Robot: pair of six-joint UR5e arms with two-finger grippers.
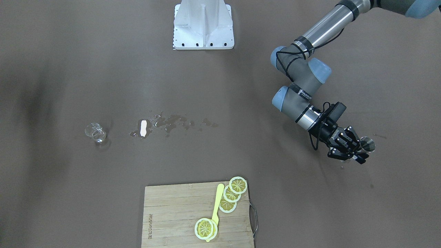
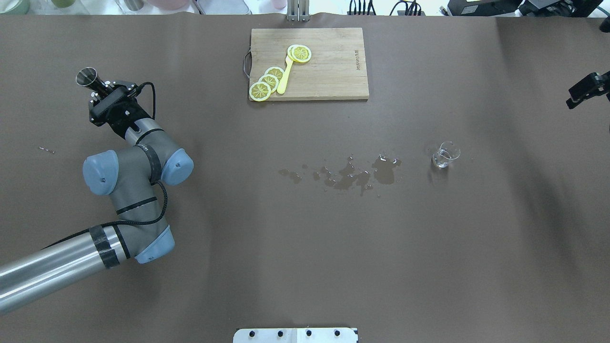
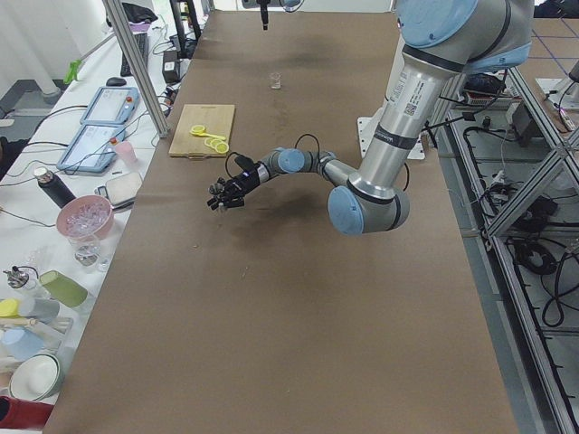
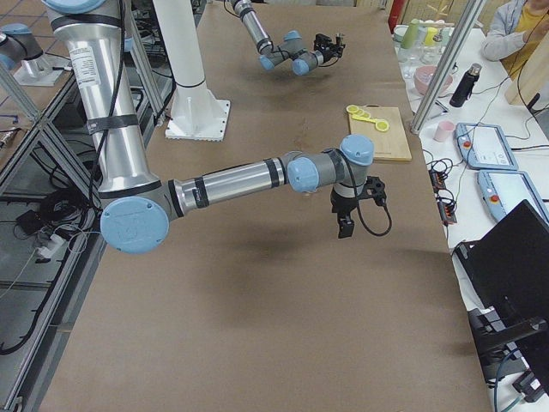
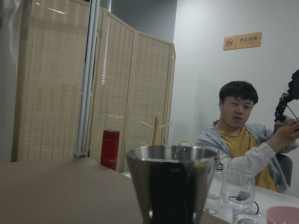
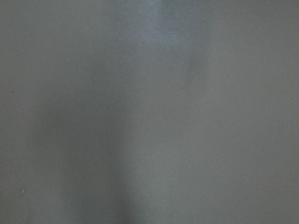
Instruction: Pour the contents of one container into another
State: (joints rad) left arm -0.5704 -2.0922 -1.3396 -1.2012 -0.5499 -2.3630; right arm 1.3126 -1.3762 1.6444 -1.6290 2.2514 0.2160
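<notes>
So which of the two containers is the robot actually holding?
The metal cup, gripped between the left fingers. The glass stands alone on the table beside the spill, with no arm near it.

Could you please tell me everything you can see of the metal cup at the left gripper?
The metal cup is a small cone of shiny steel, narrow below and flaring to a round open rim, dark inside; no contents show. It stands upright at the tip of the left gripper, which appears to clamp its lower part, over the robot's left end of the brown table. Its base does not touch the table.
</notes>
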